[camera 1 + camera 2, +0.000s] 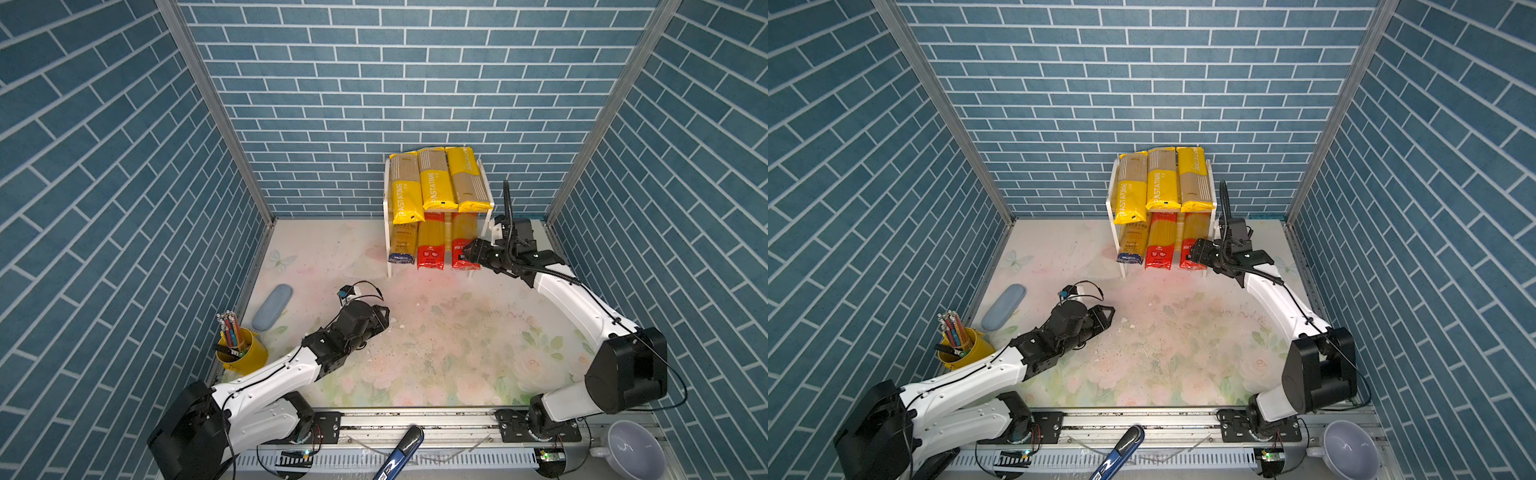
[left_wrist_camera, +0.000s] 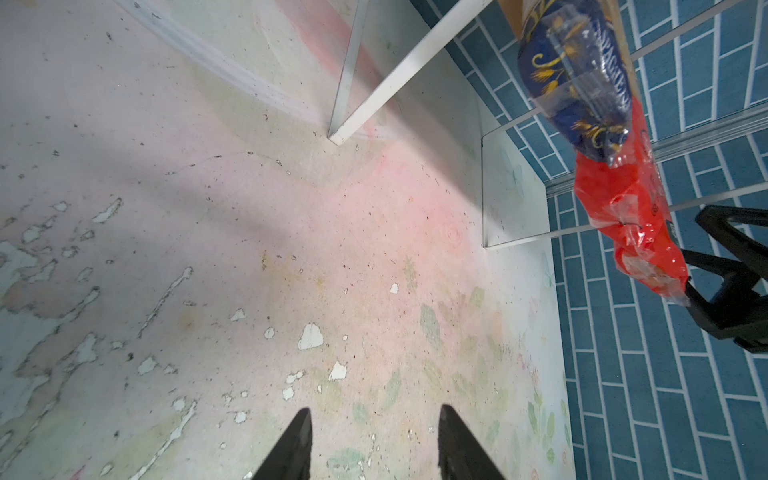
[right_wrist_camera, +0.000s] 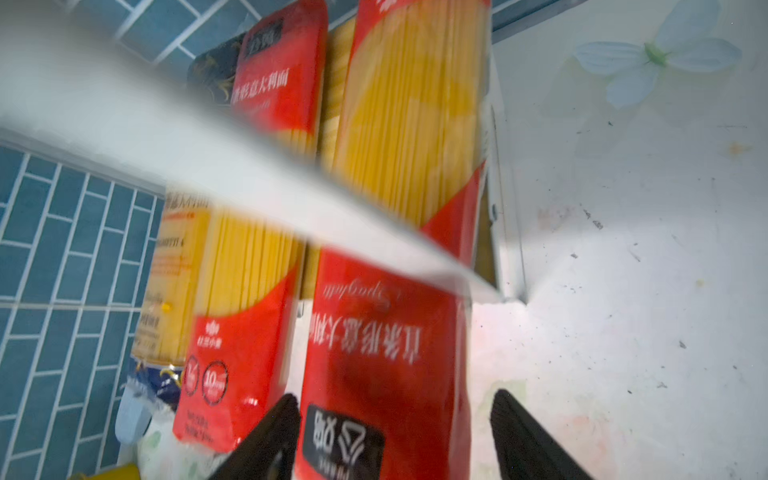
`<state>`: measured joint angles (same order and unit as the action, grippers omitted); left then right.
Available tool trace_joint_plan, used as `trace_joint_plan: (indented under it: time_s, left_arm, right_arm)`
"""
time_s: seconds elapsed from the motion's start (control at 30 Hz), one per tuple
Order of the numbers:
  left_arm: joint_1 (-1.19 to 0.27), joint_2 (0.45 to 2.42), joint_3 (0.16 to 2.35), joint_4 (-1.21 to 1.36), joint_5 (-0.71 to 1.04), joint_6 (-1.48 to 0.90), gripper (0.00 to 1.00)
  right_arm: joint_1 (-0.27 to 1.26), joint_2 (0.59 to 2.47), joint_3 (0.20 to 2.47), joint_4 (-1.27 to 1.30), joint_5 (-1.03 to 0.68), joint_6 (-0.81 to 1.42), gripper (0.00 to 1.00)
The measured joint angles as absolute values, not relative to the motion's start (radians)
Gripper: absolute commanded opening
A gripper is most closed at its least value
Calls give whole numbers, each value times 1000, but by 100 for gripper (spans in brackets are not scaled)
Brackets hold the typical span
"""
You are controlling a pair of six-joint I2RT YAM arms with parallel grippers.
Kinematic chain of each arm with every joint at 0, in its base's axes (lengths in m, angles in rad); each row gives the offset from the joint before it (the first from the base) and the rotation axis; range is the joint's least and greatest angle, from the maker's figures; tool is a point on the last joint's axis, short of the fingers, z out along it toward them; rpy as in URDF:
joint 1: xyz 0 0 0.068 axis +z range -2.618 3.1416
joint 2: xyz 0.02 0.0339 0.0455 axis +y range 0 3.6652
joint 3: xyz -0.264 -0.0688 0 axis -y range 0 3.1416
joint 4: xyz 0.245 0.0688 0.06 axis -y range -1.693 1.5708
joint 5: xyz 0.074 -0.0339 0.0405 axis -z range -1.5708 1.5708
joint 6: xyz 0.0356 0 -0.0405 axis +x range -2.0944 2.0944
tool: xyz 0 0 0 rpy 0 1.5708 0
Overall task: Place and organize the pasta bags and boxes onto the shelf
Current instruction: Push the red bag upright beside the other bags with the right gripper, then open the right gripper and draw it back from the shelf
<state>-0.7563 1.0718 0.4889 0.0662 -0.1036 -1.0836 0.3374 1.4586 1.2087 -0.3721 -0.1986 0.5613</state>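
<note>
Red near end on the right-hand red-ended pack (image 3: 386, 353), flat on the lower board of the shelf (image 1: 390, 266), long axis front to back, printed end toward the arms. Parallel beside it: second red-ended pack (image 1: 430, 249), then blue-ended pack (image 1: 402, 245). Above, three yellow packs (image 1: 432, 183), same heading. Right gripper (image 3: 395, 397) spread wide astride that red end, one finger clear of it. Left gripper (image 2: 374, 411) parted, empty, over the table (image 1: 457, 353).
</note>
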Motion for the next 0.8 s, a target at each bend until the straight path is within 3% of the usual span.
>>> trace_joint_plan:
  time_s: [0.47,0.8]
  left_arm:
    - [-757,1078,489,68,-103,-1077,50]
    - [-757,1097,489,77,-94,-1076,50]
  right_arm:
    - [353,1277,977,-276,-180,738,75]
    - [363,1269,676,233,-194,1056,75]
